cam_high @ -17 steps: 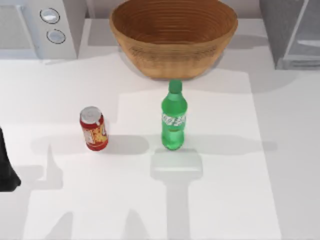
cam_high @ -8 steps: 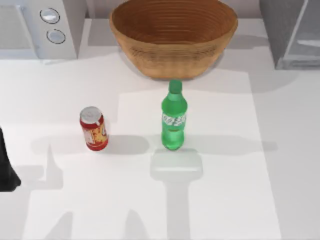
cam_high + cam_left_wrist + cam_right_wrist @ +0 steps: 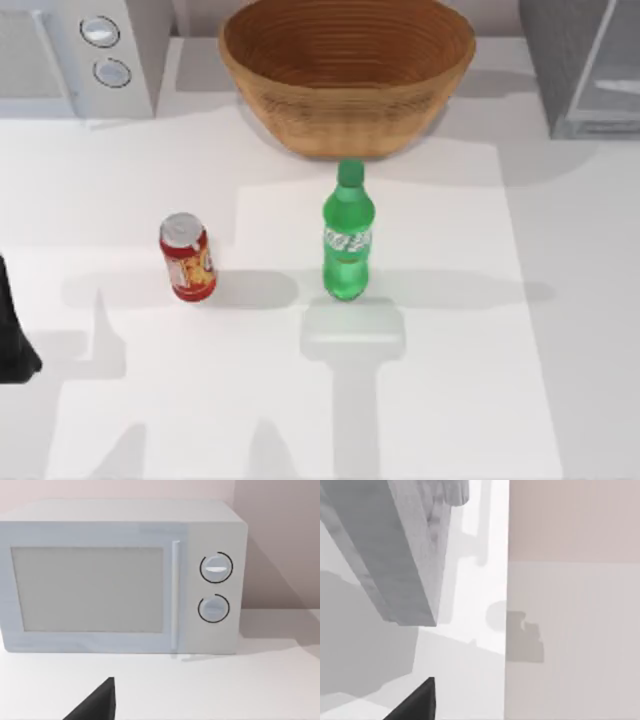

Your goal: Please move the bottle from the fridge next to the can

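Note:
The green bottle (image 3: 347,235) stands upright on the table near the middle, just in front of the basket. The red can (image 3: 187,257) stands upright to its left, a clear gap between them. At the back right corner the grey fridge (image 3: 585,65) is partly in view, and its grey body (image 3: 395,550) shows close in the right wrist view. My left arm (image 3: 12,330) is parked at the table's left edge, far from the can. A dark piece of my left gripper (image 3: 95,705) and of my right gripper (image 3: 415,705) shows in each wrist view.
A wide woven basket (image 3: 347,75) sits at the back centre, right behind the bottle. A white appliance with two round knobs (image 3: 85,55) stands at the back left, facing the left wrist camera (image 3: 120,575). The white table (image 3: 450,380) has open room in front.

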